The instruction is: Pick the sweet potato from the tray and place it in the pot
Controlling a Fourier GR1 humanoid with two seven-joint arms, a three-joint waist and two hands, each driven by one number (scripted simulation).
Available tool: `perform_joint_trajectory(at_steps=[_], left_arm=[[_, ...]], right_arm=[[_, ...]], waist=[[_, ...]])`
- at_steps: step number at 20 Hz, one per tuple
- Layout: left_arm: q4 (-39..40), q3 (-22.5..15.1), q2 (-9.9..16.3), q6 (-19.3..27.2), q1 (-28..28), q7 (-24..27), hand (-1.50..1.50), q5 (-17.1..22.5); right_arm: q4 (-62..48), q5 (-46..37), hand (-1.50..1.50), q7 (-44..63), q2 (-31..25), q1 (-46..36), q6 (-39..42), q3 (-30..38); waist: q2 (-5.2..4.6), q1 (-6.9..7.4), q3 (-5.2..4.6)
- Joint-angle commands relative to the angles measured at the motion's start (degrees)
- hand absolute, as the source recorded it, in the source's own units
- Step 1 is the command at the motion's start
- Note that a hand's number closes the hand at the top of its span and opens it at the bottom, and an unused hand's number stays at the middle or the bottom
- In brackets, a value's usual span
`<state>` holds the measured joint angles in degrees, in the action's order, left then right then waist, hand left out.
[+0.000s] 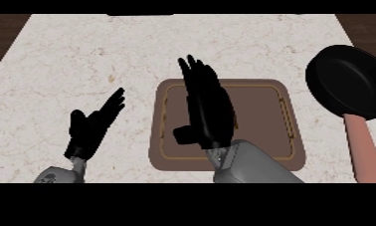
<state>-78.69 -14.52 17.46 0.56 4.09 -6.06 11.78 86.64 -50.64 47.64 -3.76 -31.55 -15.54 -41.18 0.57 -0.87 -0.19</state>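
Step in hand, as judged: approach to the pick. Right hand [204, 105] poised over the brown tray [288, 156], fingers straight and close together, pointing toward the far edge of the counter [88, 51]; thumb out to its left side; nothing held.

Sweet potato: not visible anywhere. Either hidden beneath the right hand and forearm or absent from the tray; cannot tell which. No part of it showing past either side of the palm.

Pot [345, 80]: black, round, with a pinkish handle [361, 145] running back toward the near edge. Position: well to the right of the right hand and slightly ahead of it, beyond the tray's right rim, partly cut by the view's edge.

Left hand [92, 125]: open, fingers up and relaxed, resting well to the left of the tray near the lower edge; no part in the work.

Next move, as judged: lowering onto the tray floor and closing round the vegetable, if it lies beneath; then lifting above the tray's raised rim before carrying rightward to the pot.

Edges and room: tray rim raised on all sides, to be cleared on the way out. Bare counter between the tray's right rim and the pot, narrow. Pot handle lying across the near part of that path; a higher, farther line is safer. Ample open counter ahead of the fingertips and to the left.
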Motion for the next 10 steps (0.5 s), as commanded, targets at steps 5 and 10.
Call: perform_joint_trajectory(at_steps=[5,10], left_arm=[[2.6,0.3,-1.5,-1.0,0.2,2.5,0.0,-1.0],[1.7,1.4,-0.3,-2.5,2.0,0.3,0.0,-1.2]], right_arm=[[-4.0,6.4,-1.5,12.5,3.7,-1.5,13.3,3.4],[-7.1,9.8,-1.5,7.8,-0.6,0.6,19.8,7.7]], waist=[[-0.67,0.92,0.11],[-0.62,0.76,0.17]])
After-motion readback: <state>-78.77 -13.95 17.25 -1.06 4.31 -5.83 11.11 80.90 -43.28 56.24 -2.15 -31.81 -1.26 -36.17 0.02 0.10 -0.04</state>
